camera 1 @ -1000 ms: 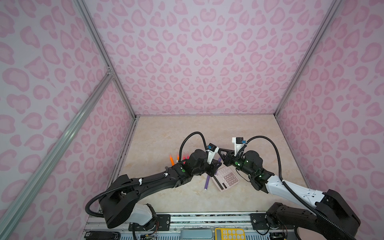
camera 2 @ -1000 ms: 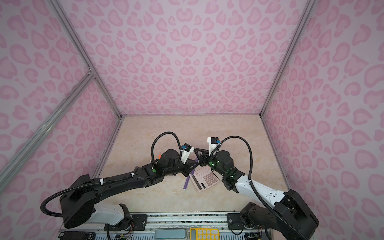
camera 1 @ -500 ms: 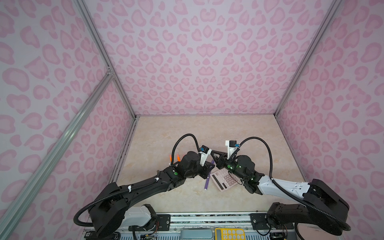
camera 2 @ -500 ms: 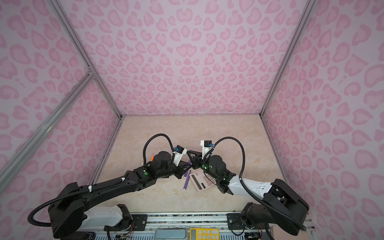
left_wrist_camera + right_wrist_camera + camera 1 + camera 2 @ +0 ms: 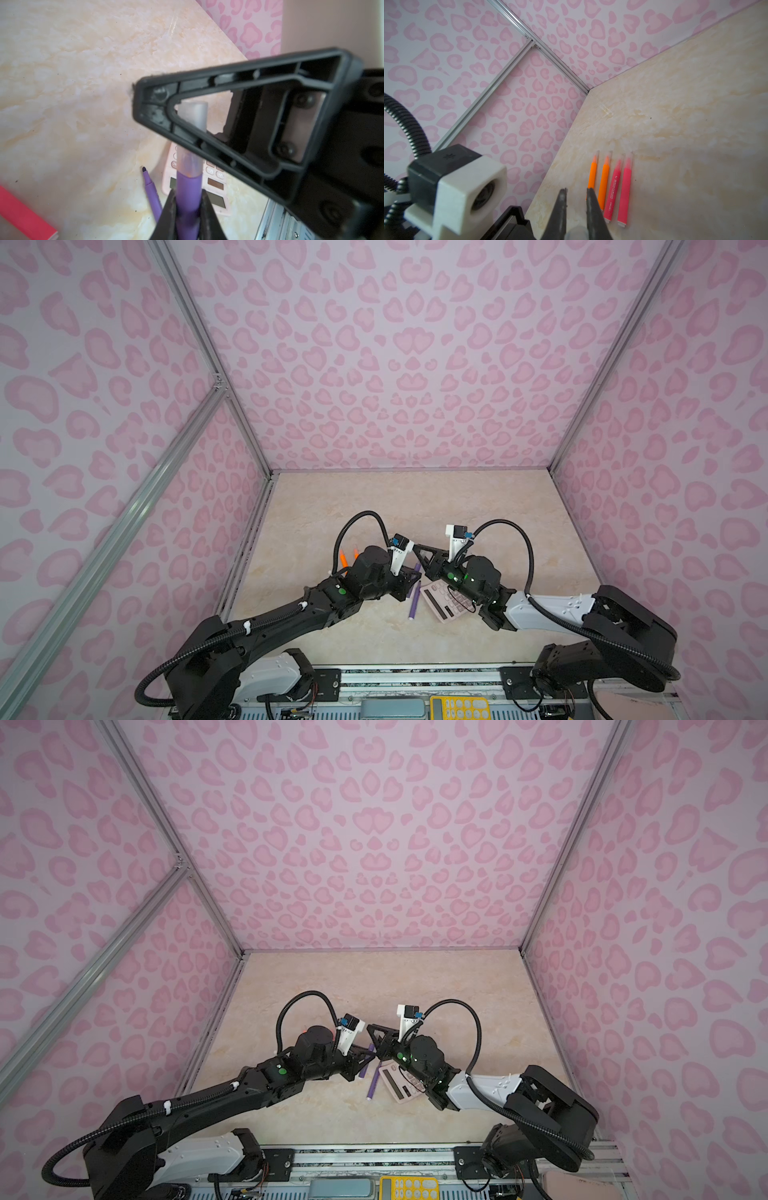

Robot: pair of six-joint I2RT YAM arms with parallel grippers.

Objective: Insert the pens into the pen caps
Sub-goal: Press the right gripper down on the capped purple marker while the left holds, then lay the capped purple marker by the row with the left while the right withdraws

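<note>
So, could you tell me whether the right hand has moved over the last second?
Yes: the right hand has shifted left against the pink calculator, which stayed put.

Black arms [image 5: 282, 617], white links [image 5: 552, 608], ribbed cables [image 5: 361, 513], green lights [image 5: 342, 591]

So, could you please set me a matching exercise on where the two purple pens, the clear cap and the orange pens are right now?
Things:
1. held purple pen
2. loose purple pen
3. clear cap
4. orange pens

Places:
A. lying side by side next to the pink-red pens
B. gripped by the right fingers, over a pen's tip
C. lying flat beside the calculator
D. clamped between the left fingers

Pairs: 1-D, 2-C, 3-B, 4-A.
</note>
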